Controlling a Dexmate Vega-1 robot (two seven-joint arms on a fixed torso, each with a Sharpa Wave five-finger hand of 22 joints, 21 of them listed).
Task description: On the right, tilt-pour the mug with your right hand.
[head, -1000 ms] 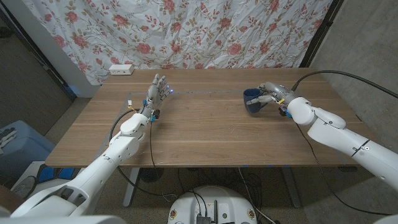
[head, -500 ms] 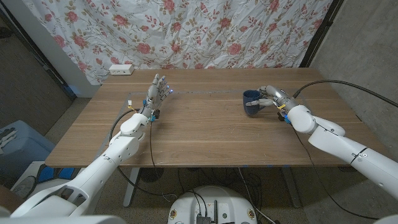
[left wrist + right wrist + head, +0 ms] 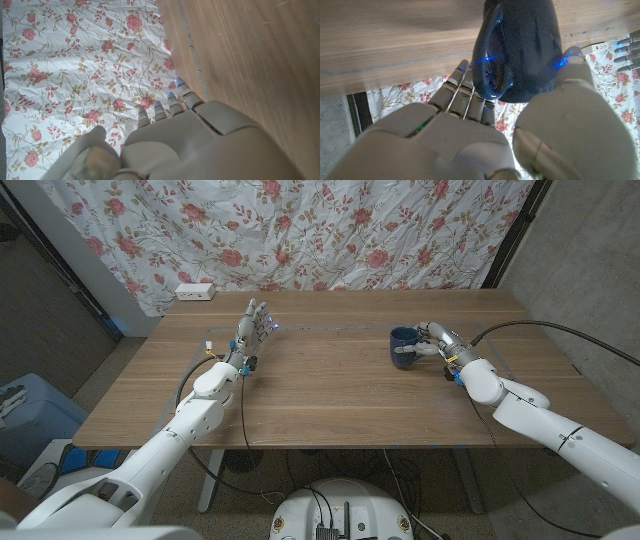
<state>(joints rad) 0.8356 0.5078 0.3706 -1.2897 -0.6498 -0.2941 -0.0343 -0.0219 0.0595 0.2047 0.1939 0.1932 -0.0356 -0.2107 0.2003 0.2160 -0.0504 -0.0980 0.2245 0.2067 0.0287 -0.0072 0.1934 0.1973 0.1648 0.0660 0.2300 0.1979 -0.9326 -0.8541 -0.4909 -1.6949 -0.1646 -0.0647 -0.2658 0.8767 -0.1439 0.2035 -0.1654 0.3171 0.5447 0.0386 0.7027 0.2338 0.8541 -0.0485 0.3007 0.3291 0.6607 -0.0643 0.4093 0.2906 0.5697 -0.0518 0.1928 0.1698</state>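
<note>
Right hand (image 3: 437,340) grips the mug (image 3: 404,346) (fingers (image 3: 465,92) through its handle).

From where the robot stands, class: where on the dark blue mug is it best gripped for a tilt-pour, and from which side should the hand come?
Grip the dark blue mug at its handle, coming from the robot's right. The handle loop faces the right hand, whose fingers reach at the loop while the thumb lies against the rounded body. That probably gives control for tipping.
</note>
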